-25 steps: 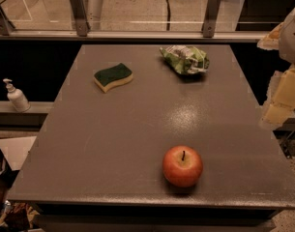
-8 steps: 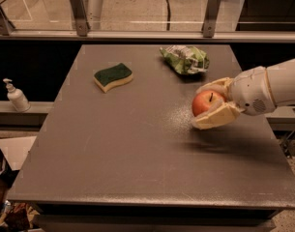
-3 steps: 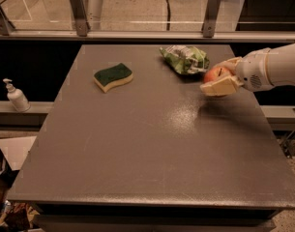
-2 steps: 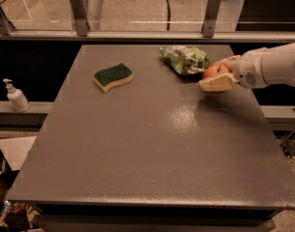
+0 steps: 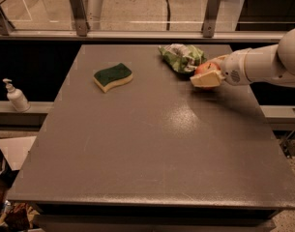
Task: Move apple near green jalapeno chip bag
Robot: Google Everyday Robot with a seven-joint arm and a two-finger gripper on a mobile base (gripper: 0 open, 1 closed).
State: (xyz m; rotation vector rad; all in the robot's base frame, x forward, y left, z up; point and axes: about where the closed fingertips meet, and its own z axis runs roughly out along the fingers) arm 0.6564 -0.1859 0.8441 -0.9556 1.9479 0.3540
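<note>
The red-orange apple (image 5: 205, 67) is held between the cream fingers of my gripper (image 5: 207, 73), low over the grey table (image 5: 147, 144) at its far right. My white arm reaches in from the right edge. The gripper is shut on the apple, whose lower part is hidden by the near finger (image 5: 205, 80). The crumpled light-green and white jalapeno chip bag (image 5: 182, 57) lies right behind and left of the apple, almost touching it.
A yellow sponge with a dark green top (image 5: 113, 76) lies at the far left of the table. A soap dispenser (image 5: 16, 96) stands on a ledge to the left. A glass railing with metal posts (image 5: 80, 11) runs behind the table.
The gripper picked up the apple from the table's front and carried it back and right. In the last second it moved a little left and down, close to the chip bag.
</note>
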